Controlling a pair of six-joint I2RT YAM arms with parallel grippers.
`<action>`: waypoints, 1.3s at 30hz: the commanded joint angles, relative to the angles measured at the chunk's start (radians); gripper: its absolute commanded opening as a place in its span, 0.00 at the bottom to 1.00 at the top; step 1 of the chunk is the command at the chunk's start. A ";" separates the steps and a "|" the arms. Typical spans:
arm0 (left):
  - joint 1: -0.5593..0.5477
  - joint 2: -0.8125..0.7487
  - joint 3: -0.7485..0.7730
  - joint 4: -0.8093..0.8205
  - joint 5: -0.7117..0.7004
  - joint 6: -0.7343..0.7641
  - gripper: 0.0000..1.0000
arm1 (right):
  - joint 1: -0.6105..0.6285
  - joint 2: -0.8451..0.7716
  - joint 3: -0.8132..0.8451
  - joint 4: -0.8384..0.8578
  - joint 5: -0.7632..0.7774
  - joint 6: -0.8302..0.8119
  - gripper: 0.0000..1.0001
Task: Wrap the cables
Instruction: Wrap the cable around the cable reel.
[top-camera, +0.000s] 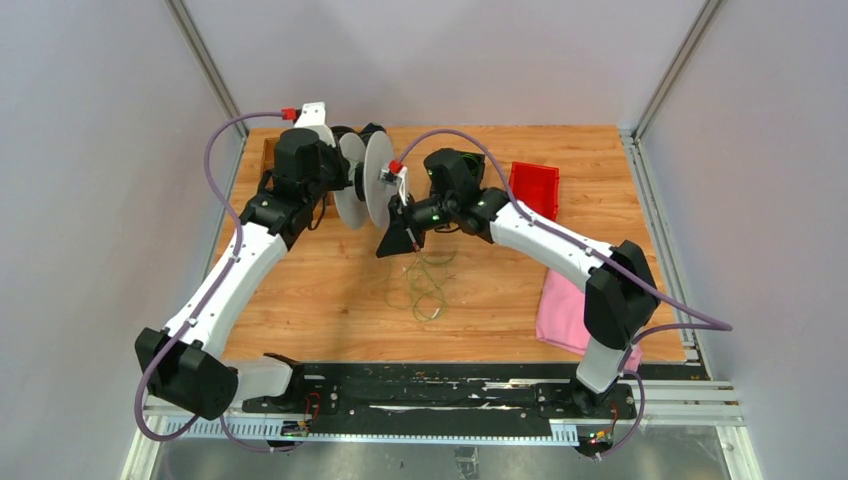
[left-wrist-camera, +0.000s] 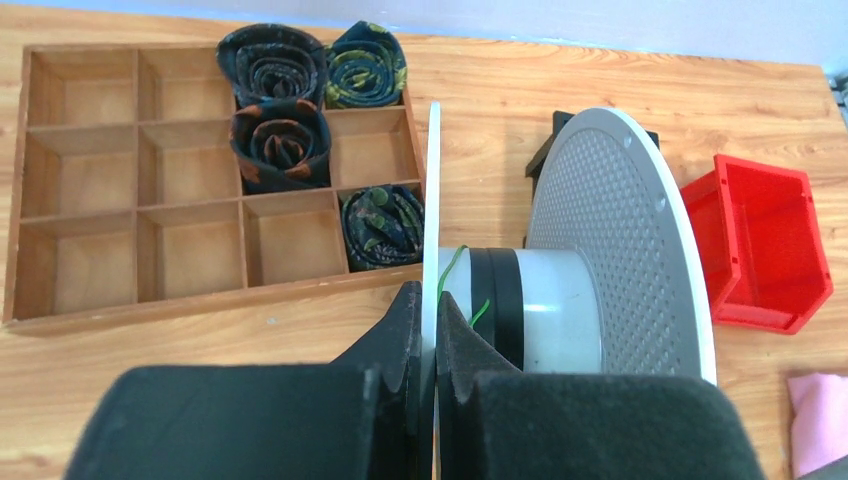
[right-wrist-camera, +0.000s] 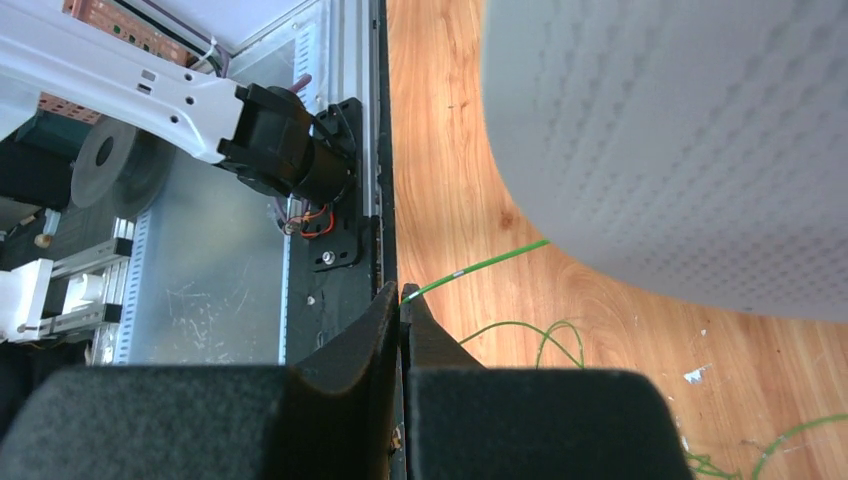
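Left gripper (left-wrist-camera: 430, 300): jaws shut tight on the thin near flange of the grey spool (left-wrist-camera: 610, 230), pinched at the rim. The flange edge runs straight up out of the pinch, so the spool is held on edge. Immediately right of the jaws is the white hub with a black band, and a green strand of the cables (left-wrist-camera: 452, 268) crosses it. Past the hub is the far perforated flange. Ahead and left of the jaws a wooden divider tray (left-wrist-camera: 200, 298) sits on the table (top-camera: 330, 290), with four rolled dark fabric bundles (left-wrist-camera: 280, 140) in compartments on its spool side. A red bin (left-wrist-camera: 760, 245) is far right beyond the spool, with the corner of a pink cloth (top-camera: 565, 310) below it. Right gripper (right-wrist-camera: 402, 298): jaws closed right down, one green strand nipped at the very tips. The strand leaves the tips up and to the right in a straight run and goes under the spool flange overhead. Right of and below the jaws, more strands curl on the wood. In the top view the loose loops lie on the table just on the near side of this gripper, between the two arms.
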 joint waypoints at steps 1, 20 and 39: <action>-0.032 -0.037 -0.019 0.173 -0.104 0.105 0.00 | 0.030 -0.025 0.117 -0.206 -0.080 -0.061 0.02; -0.138 -0.020 -0.080 0.230 -0.097 0.326 0.00 | -0.108 0.042 0.407 -0.308 -0.147 0.082 0.06; -0.172 -0.013 -0.102 0.225 0.058 0.496 0.00 | -0.349 0.014 0.516 -0.341 -0.166 0.081 0.04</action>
